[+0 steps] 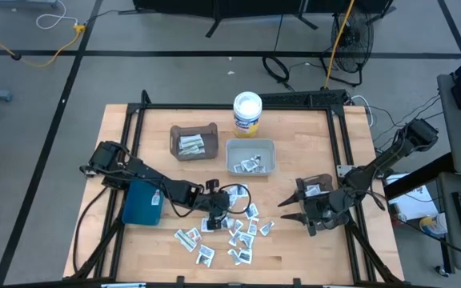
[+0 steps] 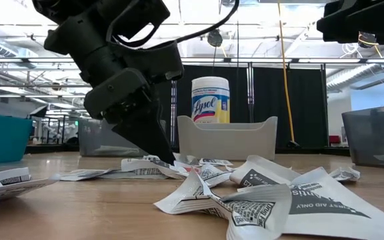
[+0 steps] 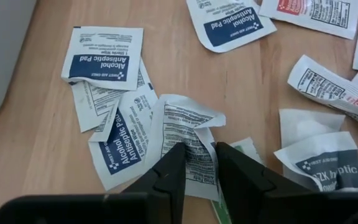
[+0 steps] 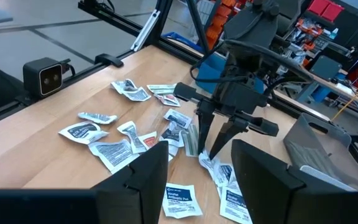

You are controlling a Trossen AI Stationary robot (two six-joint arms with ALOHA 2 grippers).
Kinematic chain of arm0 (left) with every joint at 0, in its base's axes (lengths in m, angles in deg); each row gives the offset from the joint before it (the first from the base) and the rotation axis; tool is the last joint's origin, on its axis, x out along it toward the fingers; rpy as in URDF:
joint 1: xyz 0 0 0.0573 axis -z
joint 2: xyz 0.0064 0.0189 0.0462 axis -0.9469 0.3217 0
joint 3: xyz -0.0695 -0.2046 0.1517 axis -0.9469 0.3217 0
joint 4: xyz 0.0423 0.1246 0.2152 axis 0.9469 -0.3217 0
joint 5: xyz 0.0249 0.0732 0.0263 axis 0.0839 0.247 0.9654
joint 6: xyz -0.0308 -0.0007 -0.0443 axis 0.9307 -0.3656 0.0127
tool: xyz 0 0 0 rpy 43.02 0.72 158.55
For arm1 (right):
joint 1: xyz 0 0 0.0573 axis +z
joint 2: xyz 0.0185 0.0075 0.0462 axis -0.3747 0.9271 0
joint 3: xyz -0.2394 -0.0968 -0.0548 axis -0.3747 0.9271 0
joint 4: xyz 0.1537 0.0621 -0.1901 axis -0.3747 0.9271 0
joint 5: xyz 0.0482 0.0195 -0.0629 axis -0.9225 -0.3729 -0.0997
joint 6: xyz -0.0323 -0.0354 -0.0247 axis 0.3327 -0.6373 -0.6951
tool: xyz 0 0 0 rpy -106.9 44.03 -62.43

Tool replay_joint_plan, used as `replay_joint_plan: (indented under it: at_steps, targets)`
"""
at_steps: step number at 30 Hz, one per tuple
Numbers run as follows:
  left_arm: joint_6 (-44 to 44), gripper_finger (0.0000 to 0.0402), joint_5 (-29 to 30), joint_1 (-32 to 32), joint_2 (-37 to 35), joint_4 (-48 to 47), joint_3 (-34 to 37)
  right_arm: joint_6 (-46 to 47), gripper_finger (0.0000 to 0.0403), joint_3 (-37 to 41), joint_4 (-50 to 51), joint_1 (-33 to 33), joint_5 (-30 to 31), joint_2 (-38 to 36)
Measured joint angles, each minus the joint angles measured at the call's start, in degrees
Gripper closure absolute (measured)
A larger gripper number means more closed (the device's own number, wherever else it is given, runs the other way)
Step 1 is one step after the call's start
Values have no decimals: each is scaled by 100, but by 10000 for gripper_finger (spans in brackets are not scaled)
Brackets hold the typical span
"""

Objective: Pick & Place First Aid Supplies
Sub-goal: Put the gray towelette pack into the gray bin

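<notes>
The first aid supplies, several small white packets (image 1: pixel 230 228), lie scattered on the wooden table near its front edge. My left gripper (image 3: pixel 199 154) reaches down into the pile's left part (image 1: pixel 217 213) and is shut on a white packet with black print (image 3: pixel 188 127). Alcohol pad packets with blue labels (image 3: pixel 104 59) lie flat beside it. My right gripper (image 1: pixel 294 214) hangs open above the table to the right of the pile, holding nothing; in its wrist view its fingers frame my left arm (image 4: pixel 238 93). My left gripper pinches the near edge of the white packet (image 3: pixel 197 163) between its two fingers. The fingers (image 2: pixel 160 148) slant down at it from the table's left. The packet buckles up between them, and its far part (image 3: pixel 185 112) rests on the neighbouring packets on the table.
A brown bin (image 1: pixel 193 142) and a pale grey bin (image 1: pixel 250 157) with packets stand behind the pile. A teal bin (image 1: pixel 142 202) sits left, a dark bin (image 1: pixel 314 188) right. A white round tub (image 1: pixel 247 112) stands at the back.
</notes>
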Motion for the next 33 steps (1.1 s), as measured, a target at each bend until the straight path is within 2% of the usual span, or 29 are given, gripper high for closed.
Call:
replay_joint_plan:
  at_steps: [33]
  targets:
    - [-2,310,15,77,-11,-36,-7,2,232,2,2,2,0,0]
